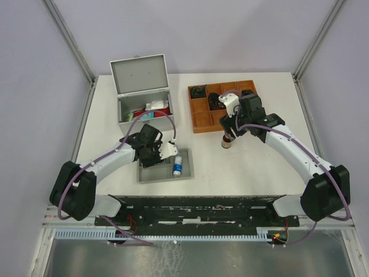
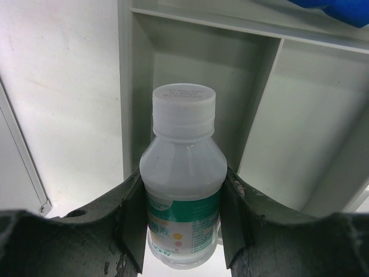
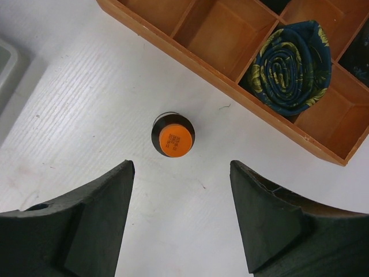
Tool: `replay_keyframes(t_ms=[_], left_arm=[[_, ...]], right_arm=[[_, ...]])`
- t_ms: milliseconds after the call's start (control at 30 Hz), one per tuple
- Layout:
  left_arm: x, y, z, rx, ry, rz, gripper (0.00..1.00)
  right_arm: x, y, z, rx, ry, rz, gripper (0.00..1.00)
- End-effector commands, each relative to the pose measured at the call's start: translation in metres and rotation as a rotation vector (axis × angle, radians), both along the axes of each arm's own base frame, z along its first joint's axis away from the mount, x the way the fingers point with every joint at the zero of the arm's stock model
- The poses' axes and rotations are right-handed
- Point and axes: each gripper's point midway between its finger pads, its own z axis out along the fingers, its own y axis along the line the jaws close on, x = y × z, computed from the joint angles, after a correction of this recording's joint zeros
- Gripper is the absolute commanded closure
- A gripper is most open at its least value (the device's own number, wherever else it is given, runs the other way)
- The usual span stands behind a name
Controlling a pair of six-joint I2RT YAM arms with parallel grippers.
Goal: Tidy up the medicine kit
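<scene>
Far left first: the medicine kit (image 1: 140,75) sits at the back of the counter (image 1: 259,167) with its lid standing open. A red pouch (image 1: 157,113) and some pale packets are already inside, so part of the packing looks done.

Just in front of it, my left hand (image 1: 164,152) is clamped on a white-capped bottle (image 2: 183,173) with a green label, both fingers pressed against its sides. The wrist view shows the bottle poised over the divided grey tray (image 1: 157,174), above one of its bare compartments. I can't tell whether the base is touching down. One small blue-and-white bottle (image 1: 177,165) already lies in that tray, so I'd say the tray is only starting to fill.

Moving right: a dark bottle with an orange cap (image 3: 173,134) stands upright on the bare counter, just beside the wooden tray (image 1: 203,120). My right hand (image 3: 181,167) hangs over it with fingers spread wide, gripping nothing and not touching the bottle.

The wooden tray has a rolled blue-and-green patterned cloth (image 3: 291,66) in one cell and dark items in the back cells, with several cells bare.

My read: early to middle. The white bottle needs placing, the orange-capped one needs picking up, the wooden tray's contents probably need moving, and the grey tray likely goes back in the kit before the lid closes.
</scene>
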Motion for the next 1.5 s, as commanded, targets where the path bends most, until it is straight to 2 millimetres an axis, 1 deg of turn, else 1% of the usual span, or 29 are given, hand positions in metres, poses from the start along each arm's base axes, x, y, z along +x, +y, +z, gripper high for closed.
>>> replay_keyframes(t_ms=[0, 133, 300, 500, 633, 700, 833, 967, 1067, 1100, 1167, 1233, 1333, 1400, 1467], left_arm=[[0.010, -0.009, 0.009, -0.038, -0.056, -0.057, 0.47], [0.013, -0.011, 0.018, -0.053, -0.086, -0.054, 0.40], [0.014, -0.011, 0.030, -0.064, -0.110, -0.051, 0.35], [0.014, -0.011, 0.043, -0.076, -0.128, -0.050, 0.32], [0.013, -0.016, 0.059, -0.116, -0.144, -0.047, 0.30], [0.011, -0.022, 0.075, -0.176, -0.168, -0.038, 0.27], [0.011, -0.034, 0.098, -0.275, -0.210, -0.035, 0.24], [0.011, -0.046, 0.119, -0.370, -0.252, -0.026, 0.19], [0.013, -0.055, 0.134, -0.455, -0.290, -0.009, 0.14], [0.013, -0.058, 0.137, -0.483, -0.296, -0.004, 0.12], [0.013, -0.063, 0.142, -0.529, -0.307, -0.003, 0.06], [0.013, -0.069, 0.148, -0.571, -0.309, -0.002, 0.00], [0.012, -0.081, 0.162, -0.635, -0.287, -0.020, 0.01], [0.010, -0.093, 0.173, -0.686, -0.253, -0.043, 0.01], [0.006, -0.104, 0.185, -0.742, -0.224, -0.077, 0.01]], right_arm=[[0.011, -0.004, -0.003, -0.037, -0.012, -0.013, 0.23], [0.011, -0.002, -0.011, -0.044, 0.018, -0.005, 0.23], [0.012, -0.003, -0.020, -0.061, 0.041, -0.002, 0.23], [0.014, -0.003, -0.031, -0.078, 0.071, -0.001, 0.23], [0.017, -0.001, -0.039, -0.090, 0.096, 0.002, 0.24], [0.019, 0.002, -0.044, -0.086, 0.118, 0.005, 0.27], [0.018, 0.007, -0.049, -0.074, 0.147, 0.016, 0.35], [0.016, 0.012, -0.053, -0.061, 0.173, 0.028, 0.46], [0.016, 0.014, -0.055, -0.056, 0.184, 0.034, 0.56], [0.016, 0.015, -0.054, -0.052, 0.187, 0.037, 0.62], [0.015, 0.017, -0.049, -0.041, 0.183, 0.044, 0.71], [0.014, 0.022, -0.039, -0.016, 0.166, 0.061, 0.81], [0.005, 0.036, -0.019, 0.067, 0.148, 0.109, 0.94], [-0.004, 0.049, 0.000, 0.141, 0.128, 0.164, 0.99], [-0.015, 0.065, 0.019, 0.217, 0.106, 0.224, 0.99]])
